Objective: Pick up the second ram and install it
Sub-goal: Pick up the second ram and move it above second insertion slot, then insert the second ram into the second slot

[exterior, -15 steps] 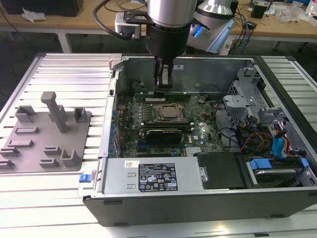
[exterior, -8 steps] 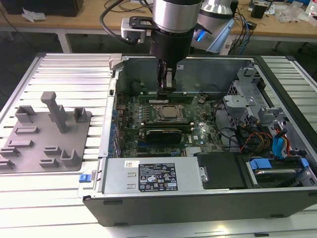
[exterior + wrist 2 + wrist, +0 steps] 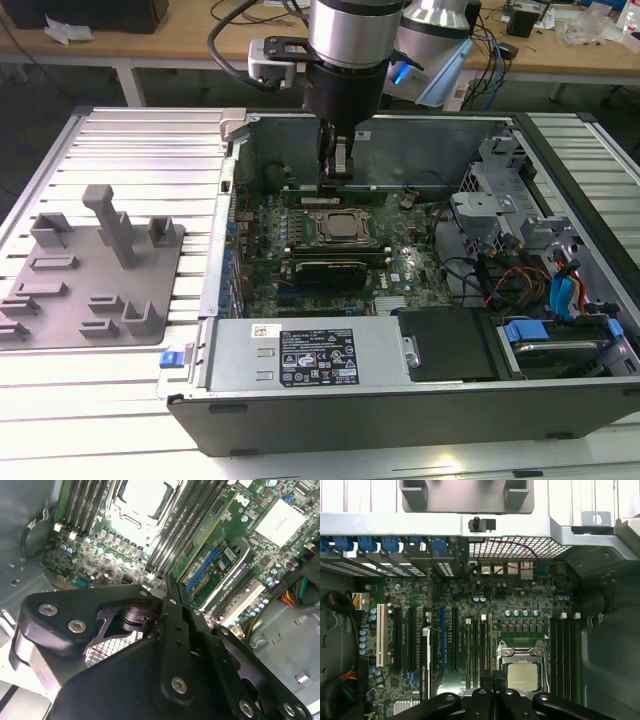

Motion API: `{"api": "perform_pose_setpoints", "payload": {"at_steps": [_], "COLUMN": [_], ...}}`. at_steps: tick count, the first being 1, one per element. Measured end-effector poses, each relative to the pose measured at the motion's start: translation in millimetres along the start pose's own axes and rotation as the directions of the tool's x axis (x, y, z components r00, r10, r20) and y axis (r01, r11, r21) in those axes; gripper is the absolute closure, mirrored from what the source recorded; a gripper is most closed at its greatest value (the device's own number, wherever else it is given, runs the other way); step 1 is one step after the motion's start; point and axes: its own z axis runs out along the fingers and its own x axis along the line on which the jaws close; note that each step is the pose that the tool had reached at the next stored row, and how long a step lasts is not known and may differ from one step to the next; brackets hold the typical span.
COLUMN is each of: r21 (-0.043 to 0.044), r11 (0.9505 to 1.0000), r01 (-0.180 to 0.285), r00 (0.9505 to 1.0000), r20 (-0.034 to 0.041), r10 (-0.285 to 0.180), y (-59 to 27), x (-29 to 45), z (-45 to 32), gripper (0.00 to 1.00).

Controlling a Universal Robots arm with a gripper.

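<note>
My gripper (image 3: 336, 180) hangs inside the open computer case (image 3: 225, 230), its fingers (image 3: 172, 610) pressed together. They are shut on the middle of the second ram (image 3: 365, 193), a long green stick lying level under the fingertips. In the second wrist view the ram (image 3: 205, 532) runs away from the gripper (image 3: 169, 587) along the memory slots beside the processor (image 3: 142, 497). In the first wrist view the gripper (image 3: 492, 680) sits over the slots next to the processor (image 3: 522, 674), with the ram's thin edge (image 3: 490, 645) in line with them. Whether it is seated I cannot tell.
A grey parts fixture (image 3: 95, 265) lies on the slatted table at the exterior view's left. Inside the case are a black graphics card (image 3: 320, 272), the power supply (image 3: 305, 350) along the near wall, and drive bays with loose cables (image 3: 520, 280) at the right.
</note>
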Motion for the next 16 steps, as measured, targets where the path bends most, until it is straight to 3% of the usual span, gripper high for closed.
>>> {"api": "perform_pose_setpoints", "payload": {"at_steps": [4, 16], "r21": [-0.0002, 0.0], "r11": [1.0, 1.0], "r01": [0.0, 0.0], "r00": [1.0, 1.0], "r20": [-0.0002, -0.0008], "r10": [0.0, 0.0], "y": [-1.7, -3.1], "x": [-0.2, -0.2], "z": [6.1, 6.7], "gripper": [0.91, 0.91]}}
